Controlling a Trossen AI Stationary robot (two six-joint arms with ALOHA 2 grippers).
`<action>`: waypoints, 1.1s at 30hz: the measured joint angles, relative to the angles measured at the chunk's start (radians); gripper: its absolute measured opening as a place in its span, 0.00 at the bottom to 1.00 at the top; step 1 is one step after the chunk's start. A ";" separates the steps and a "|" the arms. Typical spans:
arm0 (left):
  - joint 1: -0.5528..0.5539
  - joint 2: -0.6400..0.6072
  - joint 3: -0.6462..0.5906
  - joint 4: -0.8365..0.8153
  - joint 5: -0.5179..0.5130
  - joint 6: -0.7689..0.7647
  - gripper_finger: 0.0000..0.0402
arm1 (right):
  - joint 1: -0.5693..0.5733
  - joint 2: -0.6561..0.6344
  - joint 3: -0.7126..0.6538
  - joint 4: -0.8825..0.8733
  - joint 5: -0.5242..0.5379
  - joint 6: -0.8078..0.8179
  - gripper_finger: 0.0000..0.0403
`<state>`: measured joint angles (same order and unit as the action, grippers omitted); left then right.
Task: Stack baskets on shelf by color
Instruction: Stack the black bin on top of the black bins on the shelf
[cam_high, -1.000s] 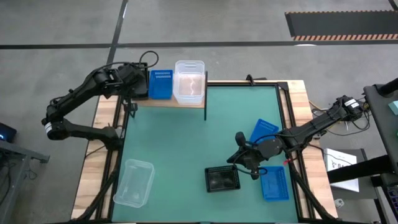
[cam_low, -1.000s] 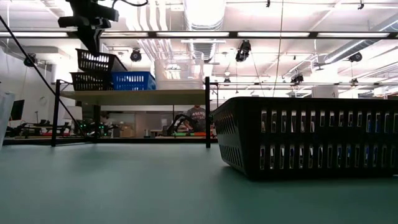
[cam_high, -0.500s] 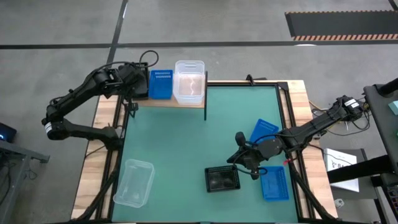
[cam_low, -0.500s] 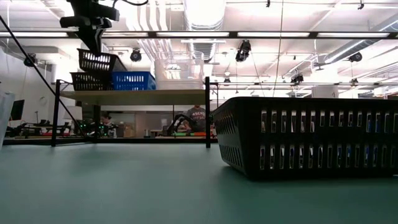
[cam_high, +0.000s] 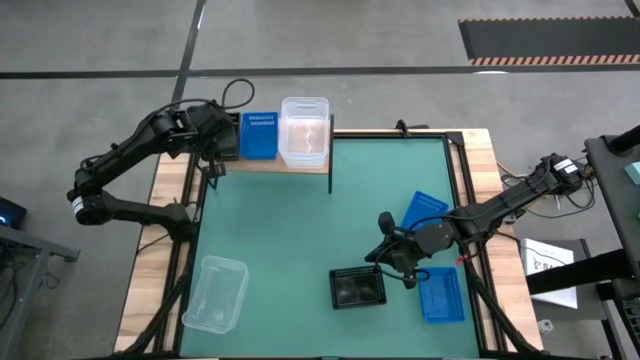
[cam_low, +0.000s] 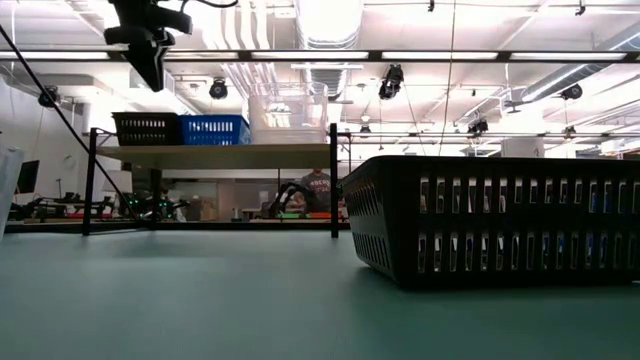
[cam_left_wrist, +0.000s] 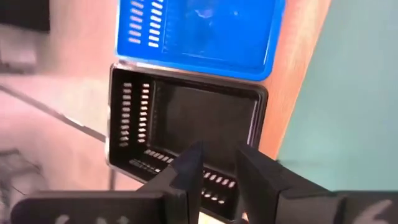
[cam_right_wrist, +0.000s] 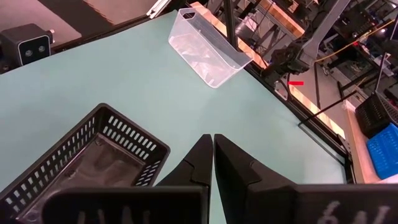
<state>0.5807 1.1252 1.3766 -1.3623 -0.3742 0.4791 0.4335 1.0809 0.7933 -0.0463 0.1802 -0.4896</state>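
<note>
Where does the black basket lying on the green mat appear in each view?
High: black basket low centre, beside the right gripper.
Low: fills the right foreground.
Left wrist: not in it.
Right wrist: lower left.
Shared landmark: clear basket on the mat.

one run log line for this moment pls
left gripper: open, above black basket on shelf | right gripper: shut, empty, by black basket on mat | stage: black basket released on shelf

The shelf (cam_high: 270, 165) carries black (cam_low: 146, 129), blue (cam_high: 259, 135) and clear (cam_high: 305, 131) baskets; the mat (cam_high: 300, 230) holds four more.
</note>
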 joint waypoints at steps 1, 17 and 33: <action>-0.005 0.000 0.000 0.000 0.002 -0.049 0.19 | 0.000 0.000 0.000 0.000 0.000 0.001 0.02; -0.487 -0.095 -0.135 0.460 0.155 -0.555 0.19 | 0.000 0.000 0.000 0.000 0.000 0.064 0.02; -0.893 0.013 -0.369 1.007 0.153 -0.764 0.19 | 0.000 0.035 0.000 0.025 0.004 0.153 0.02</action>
<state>-0.3120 1.1380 1.0079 -0.3557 -0.2210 -0.2854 0.4332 1.1164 0.7933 -0.0210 0.1842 -0.3362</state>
